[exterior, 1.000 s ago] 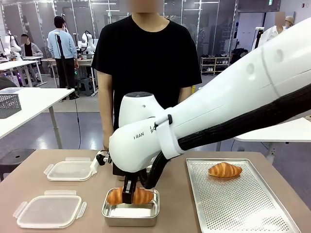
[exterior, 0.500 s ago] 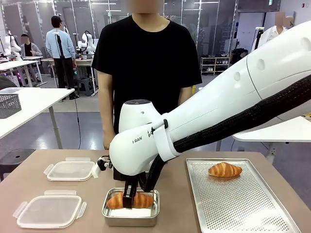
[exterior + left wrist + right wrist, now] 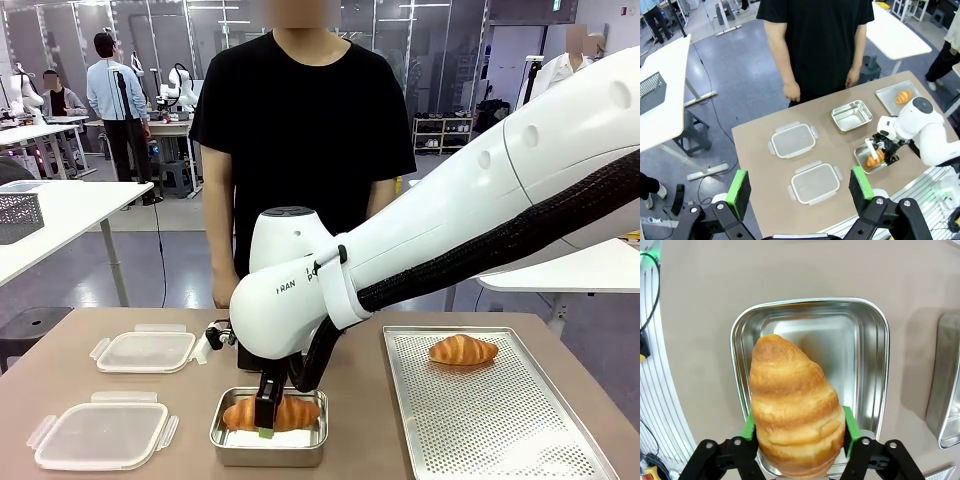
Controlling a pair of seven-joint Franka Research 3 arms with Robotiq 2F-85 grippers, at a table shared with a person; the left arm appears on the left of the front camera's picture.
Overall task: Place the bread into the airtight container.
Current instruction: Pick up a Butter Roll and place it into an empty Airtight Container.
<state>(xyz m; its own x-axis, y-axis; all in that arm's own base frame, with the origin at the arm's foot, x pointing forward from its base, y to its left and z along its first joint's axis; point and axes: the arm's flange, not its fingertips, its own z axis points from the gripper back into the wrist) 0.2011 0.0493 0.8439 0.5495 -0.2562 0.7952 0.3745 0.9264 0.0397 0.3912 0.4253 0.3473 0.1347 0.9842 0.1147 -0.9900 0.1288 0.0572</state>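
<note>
Straddling the croissant (image 3: 795,405) with the right gripper (image 3: 799,432), green pads (image 3: 749,429) set against both flanks; cannot tell whether pressing or merely touching. Points straight down into the steel container (image 3: 880,340), bare metal floor showing toward twelve o'clock past the croissant's tip in the right wrist view. Appears in the front view as the same gripper (image 3: 266,412) dipped into the container (image 3: 225,440) near the front edge of the table (image 3: 365,400), croissant (image 3: 298,412) sitting inside, its top above the rim. Has a perforated tray (image 3: 500,430) at three o'clock of the container, carrying a second croissant (image 3: 463,349) at its far end. Has two clear lids at nine o'clock (image 3: 100,435) and ten o'clock (image 3: 147,351). Faces a person (image 3: 300,150) at twelve o'clock, standing at the far side with arms down. Keeps the left gripper (image 3: 799,187) high over the table, fingers spread wide, nothing between. Shows, in the left wrist view, a second steel container (image 3: 852,115), empty, at eleven o'clock of the filled one.
</note>
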